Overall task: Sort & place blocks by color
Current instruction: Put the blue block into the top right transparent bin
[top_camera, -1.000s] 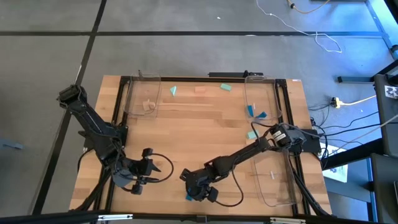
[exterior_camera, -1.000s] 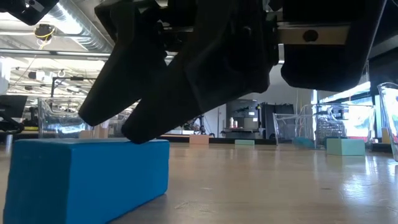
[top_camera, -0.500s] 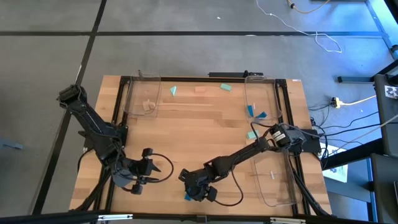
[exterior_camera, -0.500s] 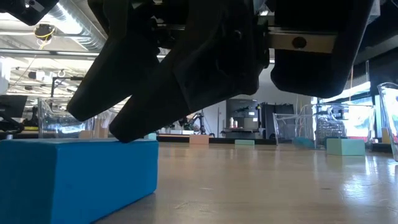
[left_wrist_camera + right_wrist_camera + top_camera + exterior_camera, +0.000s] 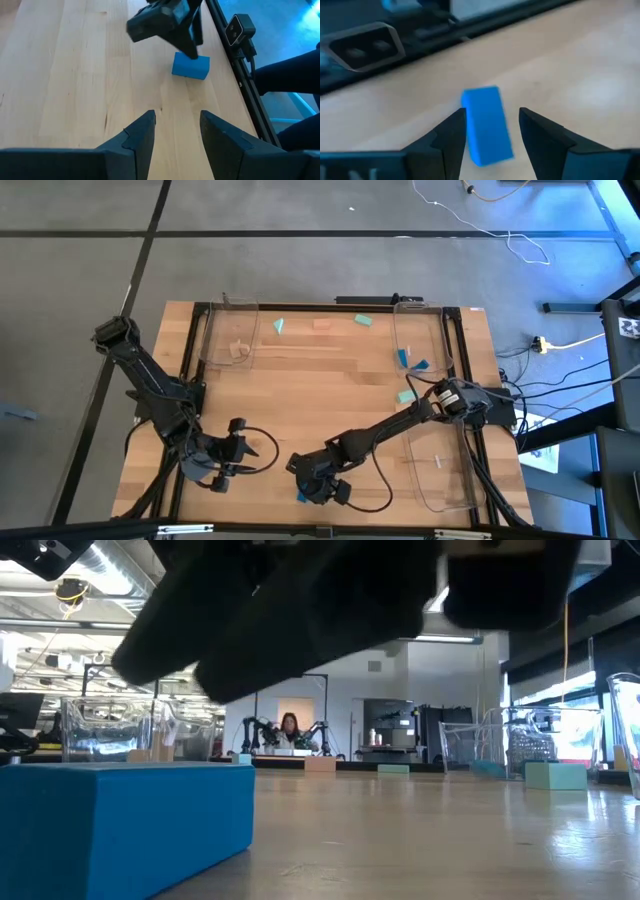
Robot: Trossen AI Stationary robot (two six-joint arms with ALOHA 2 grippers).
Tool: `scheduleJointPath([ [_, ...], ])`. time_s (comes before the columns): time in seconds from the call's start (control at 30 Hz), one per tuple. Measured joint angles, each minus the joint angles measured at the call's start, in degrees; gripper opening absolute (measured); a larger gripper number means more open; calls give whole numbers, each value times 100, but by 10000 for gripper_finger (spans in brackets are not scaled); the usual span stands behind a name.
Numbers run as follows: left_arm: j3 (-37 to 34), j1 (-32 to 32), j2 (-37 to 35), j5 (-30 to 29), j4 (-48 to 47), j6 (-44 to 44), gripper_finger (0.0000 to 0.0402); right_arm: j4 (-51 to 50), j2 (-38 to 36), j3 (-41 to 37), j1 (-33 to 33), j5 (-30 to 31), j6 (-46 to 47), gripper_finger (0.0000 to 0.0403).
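A bright blue block (image 5: 302, 496) lies flat on the table near its near edge; the low view shows it big on the left (image 5: 130, 825). My right gripper (image 5: 491, 120) is open and hovers just above this block (image 5: 487, 127), one finger on each side of it. The low view shows its dark fingers (image 5: 200, 660) clear of the block's top. My left gripper (image 5: 177, 127) is open and waits over bare wood at the near left (image 5: 240, 445). Its wrist view looks at the same block (image 5: 191, 66).
Mint blocks (image 5: 279, 326) (image 5: 363, 320) and a tan one (image 5: 322, 324) lie near the far edge, and another mint block (image 5: 405, 395) lies at the right. Clear trays stand at far left (image 5: 215, 340), with a tan block (image 5: 238, 350), far right (image 5: 440, 340), with blue blocks (image 5: 402, 358), and near right (image 5: 462, 480).
My right gripper's fingertips rested on the blue block's top and nudged it a little toward the table's left. Then the gripper rose, and its fingers now hang clear above the block. The block has stayed flat on the wood.
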Motion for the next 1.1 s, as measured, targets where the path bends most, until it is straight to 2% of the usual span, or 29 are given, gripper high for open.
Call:
scheduleJointPath([
  [0.13, 0, 0, 1, 0, -1, 4, 149, -36, 7, -31, 3, -209, -204, 184],
  [0.3, 0, 0, 0, 0, -1, 4, 149, -5, 140, -32, 2, 307, -632, 184],
  [0.63, 0, 0, 1, 0, -1, 4, 149, -16, 168, -33, -46, 298, -630, 184],
  [0.9, 0, 0, 1, 0, 1, 2, 149, 22, 502, -20, -74, 252, -767, 184],
  [1.1, 0, 0, 1, 0, 1, -2, 149, 29, 559, -10, -111, 205, -552, 184],
])
